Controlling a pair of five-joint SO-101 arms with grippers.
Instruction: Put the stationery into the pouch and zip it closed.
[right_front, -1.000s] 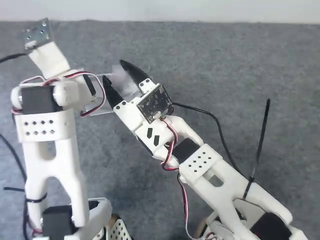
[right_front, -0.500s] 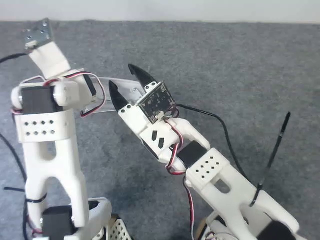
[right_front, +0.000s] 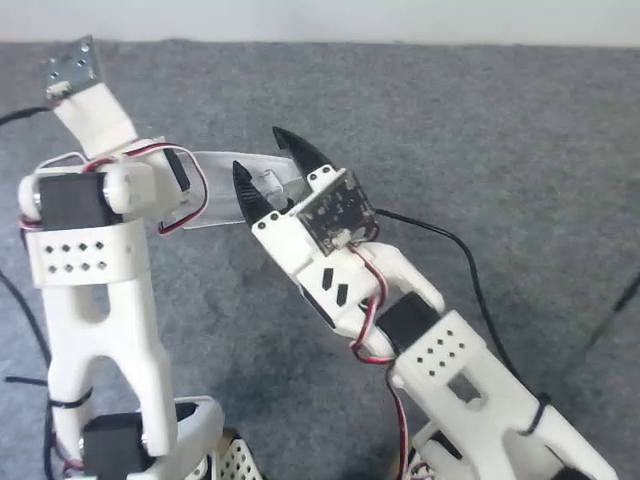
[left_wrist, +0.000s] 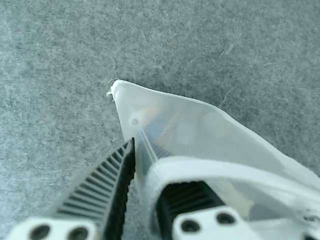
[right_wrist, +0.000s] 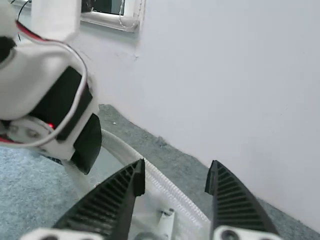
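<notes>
The left gripper (left_wrist: 145, 170) pinches the rim of the translucent pouch (left_wrist: 200, 130) between its fingers, holding it over the grey desk (right_front: 480, 120). The right gripper (right_wrist: 177, 167) hangs close by the pouch's zip, its fingers spread to either side of the small zip pull (right_wrist: 165, 216) (whether they touch it cannot be told).

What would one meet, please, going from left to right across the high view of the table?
left arm → pouch → right gripper, open above the pouch → black cable
</notes>
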